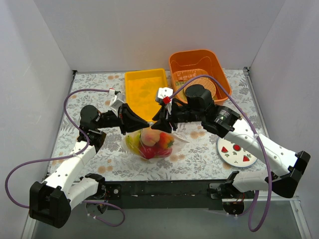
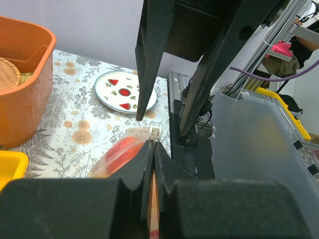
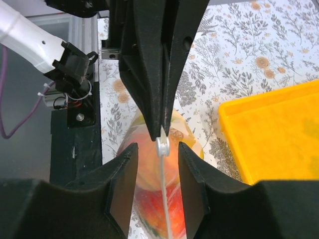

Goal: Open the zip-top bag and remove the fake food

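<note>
The zip-top bag (image 1: 172, 134) hangs from my left gripper above the table at front centre, with the fake food (image 1: 148, 137) inside: peach, red, yellow and green pieces. My left gripper (image 1: 143, 122) is shut on the bag's zip edge; in the left wrist view (image 2: 153, 145) the strip runs between the closed jaws. My right gripper (image 1: 156, 121) is open and faces it. In the right wrist view (image 3: 157, 149) its fingers (image 3: 119, 184) straddle the white zip slider (image 3: 162, 146) without touching it. The slider sits just in front of the left gripper's tips (image 3: 158, 99).
A yellow tray (image 1: 144, 89) lies just behind the bag. An orange basin (image 1: 197, 64) holding a woven disc (image 1: 208, 85) stands at the back right. A white plate with red marks (image 1: 237, 152) lies at the front right. The table's front edge (image 1: 164, 185) is close below the bag.
</note>
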You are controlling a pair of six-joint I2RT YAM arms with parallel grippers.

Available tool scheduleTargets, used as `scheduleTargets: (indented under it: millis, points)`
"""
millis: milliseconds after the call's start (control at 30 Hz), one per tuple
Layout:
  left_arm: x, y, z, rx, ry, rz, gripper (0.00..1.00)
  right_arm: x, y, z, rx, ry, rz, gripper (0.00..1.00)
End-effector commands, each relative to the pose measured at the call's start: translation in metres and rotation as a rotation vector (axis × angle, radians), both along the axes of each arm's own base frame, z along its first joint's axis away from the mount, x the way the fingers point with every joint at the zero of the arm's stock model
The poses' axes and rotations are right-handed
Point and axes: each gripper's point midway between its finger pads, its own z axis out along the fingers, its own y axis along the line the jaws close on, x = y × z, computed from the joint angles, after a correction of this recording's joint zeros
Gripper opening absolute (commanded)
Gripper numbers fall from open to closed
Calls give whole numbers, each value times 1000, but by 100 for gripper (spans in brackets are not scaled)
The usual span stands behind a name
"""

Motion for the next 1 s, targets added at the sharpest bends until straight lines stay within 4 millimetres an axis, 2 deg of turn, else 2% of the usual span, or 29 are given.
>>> scheduleTargets:
  millis: [0,133,333,400,500,700,967]
  points:
    - [-6,2,25,-31,-94,10,0,-16,-7,26,91,-35,97,46]
    - [-7,2,25,-31,-93,10,0,-21,-5,24,85,-14,137,46]
    - [-7,2,26,-30,-94,13,0,-12,3,18,59,-16,128,47]
    - [-7,2,27,-30,-96,14,0,-8,5,17,56,-17,116,41]
    - [-7,2,27,-28,-94,12,0,-4,7,16,55,-19,105,38]
    - [-7,2,24,-25,-93,8,0,6,10,7,31,-11,63,38]
    - [-5,2,24,-25,-97,9,0,13,8,6,30,-17,31,40]
